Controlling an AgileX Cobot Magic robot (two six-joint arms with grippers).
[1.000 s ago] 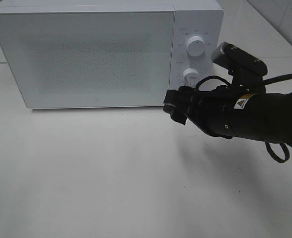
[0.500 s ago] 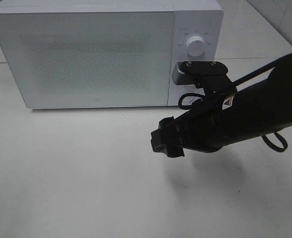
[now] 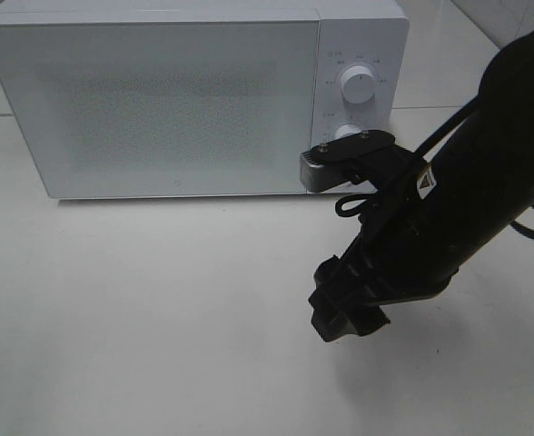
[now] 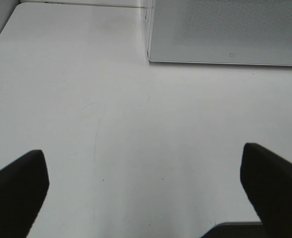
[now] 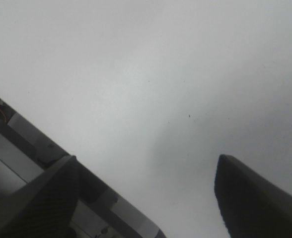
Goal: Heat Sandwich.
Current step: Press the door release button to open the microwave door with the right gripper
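The sandwich is out of view in every frame. A white microwave (image 3: pixel 158 100) stands at the back of the table with its door closed; its front corner also shows in the left wrist view (image 4: pixel 225 29). My right gripper (image 3: pixel 344 313) hangs over bare tabletop in front of the microwave's control panel, pointing down. In its wrist view the right gripper (image 5: pixel 146 198) is open with nothing between its fingers. My left gripper (image 4: pixel 146 198) is wide open over bare table, well short of the microwave, and does not appear in the exterior view.
The microwave has an upper knob (image 3: pixel 358 86); the lower knob (image 3: pixel 344 133) is partly hidden behind the right wrist camera mount (image 3: pixel 349 159). The white table (image 3: pixel 158 318) runs out to an edge (image 5: pixel 51 148) seen in the right wrist view.
The right arm has swung away from the lower knob, down and toward the front of the table. Its gripper now points at the tabletop. Its jaws look equally wide.
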